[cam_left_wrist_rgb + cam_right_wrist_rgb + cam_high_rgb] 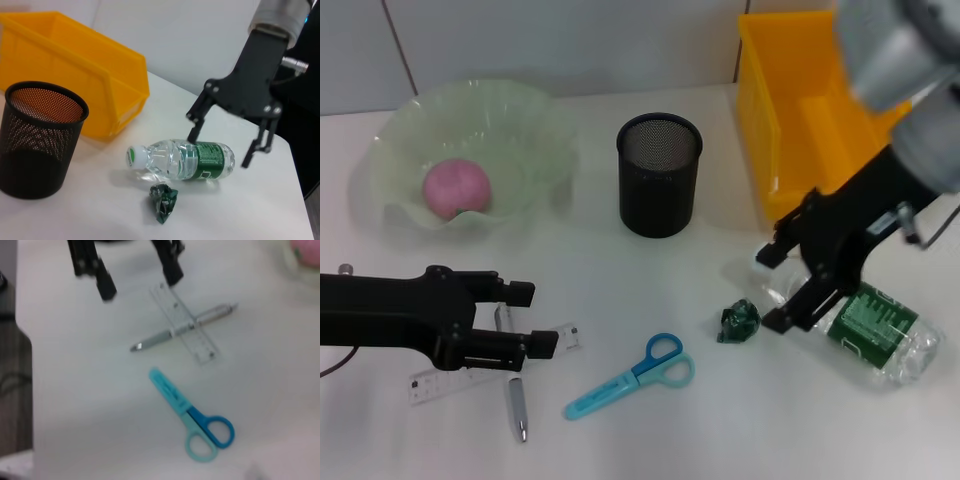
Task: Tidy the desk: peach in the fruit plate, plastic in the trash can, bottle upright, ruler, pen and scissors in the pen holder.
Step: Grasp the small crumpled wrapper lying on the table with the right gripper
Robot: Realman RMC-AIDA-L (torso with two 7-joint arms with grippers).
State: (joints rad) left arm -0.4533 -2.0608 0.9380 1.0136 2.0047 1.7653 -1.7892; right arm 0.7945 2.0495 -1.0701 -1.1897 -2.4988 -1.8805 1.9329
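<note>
Seemingly one bottle [865,325], one peach [457,188].

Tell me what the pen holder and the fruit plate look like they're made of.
The pen holder looks like black metal mesh, with fine holes you can see through. The fruit plate looks like translucent pale green glass or plastic, wavy rimmed and glossy; which one I can't tell.

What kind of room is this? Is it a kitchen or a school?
Probably a desk set up for robot practice, not a kitchen: a white table holding scissors, a ruler and a mesh pen holder, beside a tiled wall.
</note>
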